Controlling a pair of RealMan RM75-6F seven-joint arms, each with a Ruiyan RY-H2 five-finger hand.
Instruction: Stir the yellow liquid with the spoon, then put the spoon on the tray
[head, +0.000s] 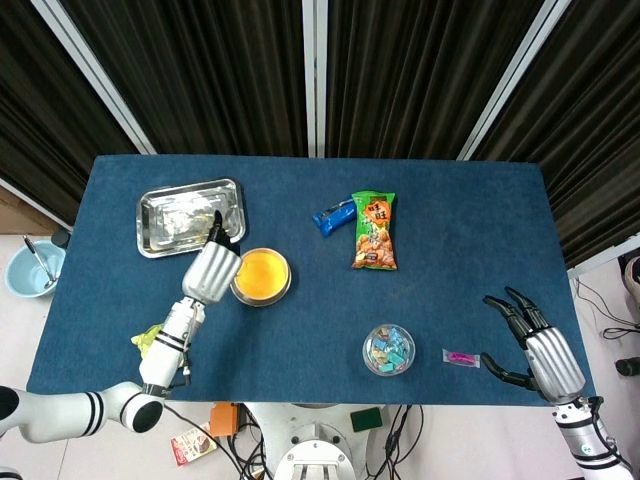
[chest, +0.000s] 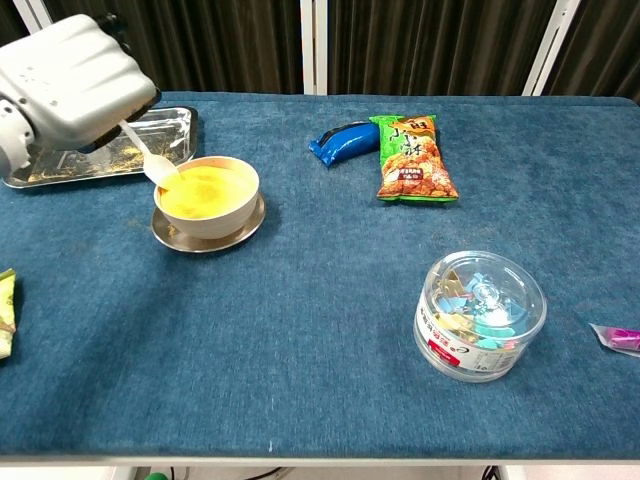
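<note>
Lighting's bright and flat in both views, coming from overhead, so the blue tabletop (head: 450, 240) reads evenly with only thin, soft shadows tucked under things. The metal tray (head: 190, 216) at 10 o'clock in the head view throws back blotchy white glare. In the chest view the clear plastic tub (chest: 480, 314) has small highlights on its lid, and the left hand (chest: 75, 80) at 10 o'clock is so close to the lens it looks pale and a bit soft. The curtains (head: 420, 70) at 12 o'clock stay dark. Everything else is sharp, no obvious edge warping.
</note>
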